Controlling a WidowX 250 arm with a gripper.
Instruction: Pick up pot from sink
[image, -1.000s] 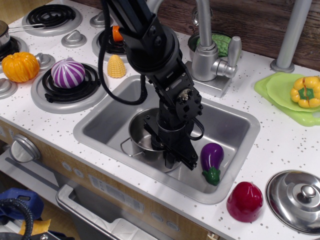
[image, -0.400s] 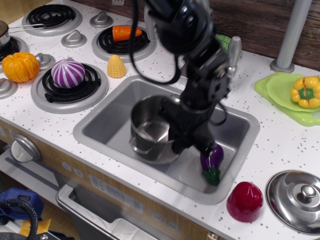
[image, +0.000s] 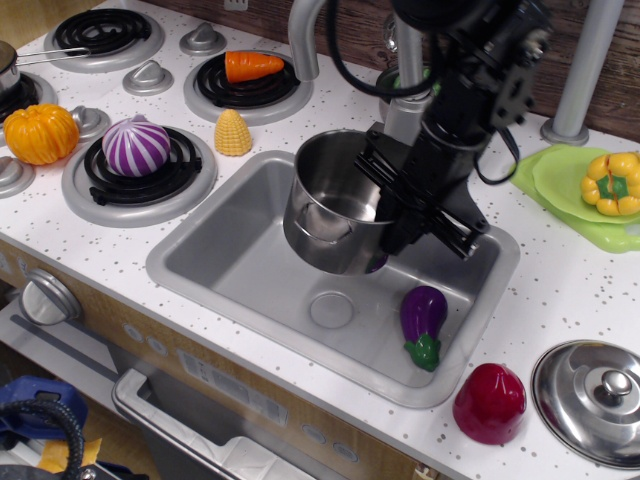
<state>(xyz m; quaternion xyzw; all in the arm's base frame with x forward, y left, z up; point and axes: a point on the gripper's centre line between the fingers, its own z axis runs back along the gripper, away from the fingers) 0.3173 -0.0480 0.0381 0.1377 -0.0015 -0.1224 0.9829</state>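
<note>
The shiny steel pot (image: 335, 205) hangs in the air above the grey sink (image: 230, 255), tilted, with its open mouth facing up and towards the camera. My black gripper (image: 400, 212) is shut on the pot's right rim and holds it clear of the basin floor. The sink's round drain (image: 331, 309) shows bare below the pot. The arm comes down from the top right.
A purple eggplant (image: 422, 318) lies in the sink's right part. The tap (image: 412, 110) stands behind the pot. A red pepper (image: 489, 403) and a steel lid (image: 596, 389) sit front right. Corn (image: 233, 132), a striped onion (image: 136, 146) and a pumpkin (image: 39, 133) are at the left.
The pot has risen from the sink floor and moved up and to the right with the gripper. The drain under it is now uncovered.
</note>
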